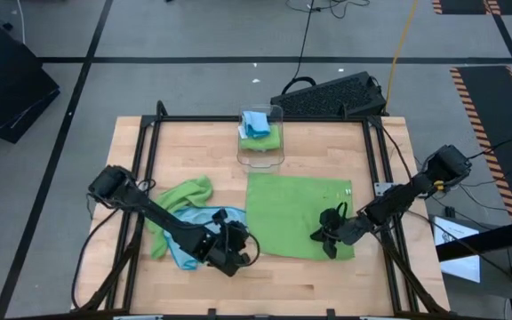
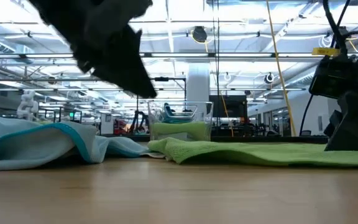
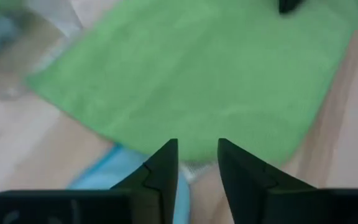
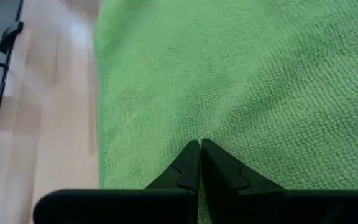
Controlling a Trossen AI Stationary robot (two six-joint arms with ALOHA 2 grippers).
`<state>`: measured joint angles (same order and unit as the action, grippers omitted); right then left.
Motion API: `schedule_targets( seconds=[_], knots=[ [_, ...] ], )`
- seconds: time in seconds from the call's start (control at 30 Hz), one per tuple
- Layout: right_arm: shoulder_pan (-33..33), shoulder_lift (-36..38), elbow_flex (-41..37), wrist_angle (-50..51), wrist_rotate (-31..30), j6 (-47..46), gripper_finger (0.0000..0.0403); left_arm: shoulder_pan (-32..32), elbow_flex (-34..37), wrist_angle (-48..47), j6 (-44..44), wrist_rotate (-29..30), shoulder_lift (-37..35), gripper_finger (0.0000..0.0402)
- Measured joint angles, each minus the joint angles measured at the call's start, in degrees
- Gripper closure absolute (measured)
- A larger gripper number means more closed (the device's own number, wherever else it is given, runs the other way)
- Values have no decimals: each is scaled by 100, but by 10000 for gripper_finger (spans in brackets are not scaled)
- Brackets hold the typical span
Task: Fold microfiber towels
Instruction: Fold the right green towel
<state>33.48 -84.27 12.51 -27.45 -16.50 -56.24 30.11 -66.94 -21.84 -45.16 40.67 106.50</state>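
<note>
One spread green towel [image 1: 296, 215] lies flat on the table [image 1: 345, 151], just in front of the clear bin [image 1: 262, 142]; it serves as the landmark here.

- Right gripper [image 1: 332, 233]: over the towel's near right corner, fingers pressed together. In the right wrist view the tips meet at the pile; whether a fold of cloth is pinched cannot be told.
- Left gripper [image 1: 229, 251]: off the towel's near left corner, fingers apart with nothing between them, pointing towards that corner.
- Crumpled heap [image 1: 188, 218]: blue and green towels, beside the towel's left edge, under the left arm.
- Bin contents: folded blue on green.

Judgement: each gripper sits nearest its own near corner, so a fold would carry the near edge away towards the bin.
</note>
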Motion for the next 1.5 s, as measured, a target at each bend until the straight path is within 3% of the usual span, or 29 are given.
schedule_targets(
  seconds=[0.13,0.3,0.43,0.6,0.73,0.9,1.07,1.2,1.33,1.4,1.5],
  knots=[
    [22,286,-2,790,52,-433,390,23,1,701,51,-519,391,263],
    [34,622,-9,1346,153,-544,390,120,-2,1518,412,-445,857,219],
    [35,799,-9,1574,344,-500,390,54,-2,894,-73,-111,944,186],
    [35,882,13,2021,546,-775,390,-280,-2,252,-216,-356,786,175],
    [35,920,7,2043,556,-670,390,-657,-2,435,716,-952,798,174],
    [39,1008,-12,2145,518,-637,390,-1126,-4,1234,1454,-2280,861,174],
    [39,1007,-13,2148,487,-609,390,-1189,-1,2080,2164,-3307,883,174],
    [41,1005,-13,2146,477,-565,390,-1117,-2,3350,2636,-4372,881,174],
    [41,1005,-13,2140,471,-471,390,-949,-1,4078,3185,-3910,768,174],
    [41,1005,-15,2138,468,-459,390,-873,-5,4165,3420,-3324,636,174],
    [41,1003,-15,2131,464,-449,390,-794,-8,3581,3360,-2259,410,174]
  ],
)
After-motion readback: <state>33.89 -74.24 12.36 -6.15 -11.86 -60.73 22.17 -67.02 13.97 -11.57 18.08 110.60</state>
